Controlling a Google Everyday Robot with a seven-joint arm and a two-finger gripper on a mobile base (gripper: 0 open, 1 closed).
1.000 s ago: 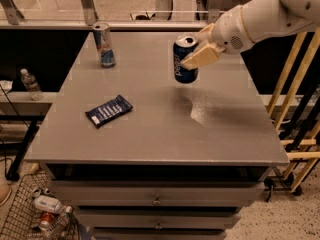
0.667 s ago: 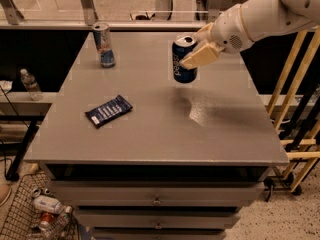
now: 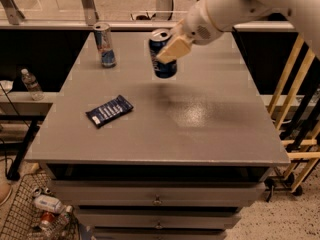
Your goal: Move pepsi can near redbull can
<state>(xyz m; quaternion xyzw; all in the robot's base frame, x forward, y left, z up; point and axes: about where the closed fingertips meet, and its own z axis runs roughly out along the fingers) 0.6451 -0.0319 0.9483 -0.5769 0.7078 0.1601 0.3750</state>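
— Where was the dark blue soda can with the silver top, the pepsi can [image 3: 164, 59]?

— Upright in the robot's gripper [image 3: 168, 51]. The claw was closed around the can's upper half. One tan finger pad [image 3: 174, 49] lay flat across its front and the other was hidden behind it.

— Was the pepsi can standing on anything?

— It seemed to hang a little clear of the flat grey table [image 3: 210, 129]. A soft shadow lay on the surface under it, though I could not be sure of the gap from that angle.

— And the arm?

— The white arm [image 3: 235, 6] came in from the upper right of the pepsi can, and its rounded wrist sat just beside the can's rim.

— The other can?

— The tall, slim silver and light-blue redbull can [image 3: 105, 45] stood upright to the left of the pepsi can, well apart from it and a bit nearer the far edge.

— Anything else near the pepsi can?

— A flat dark blue snack packet with white print [image 3: 109, 111] lay down and left of it, toward the front. Further out on that side, off the table, a clear plastic water bottle [image 3: 31, 84] stood on a low ledge. Far below the pepsi can at the left corner was a wire basket [image 3: 15, 219] holding bottles and cans. To the right of the pepsi can, beyond the table edge, stood a pale wooden rack [image 3: 295, 84].
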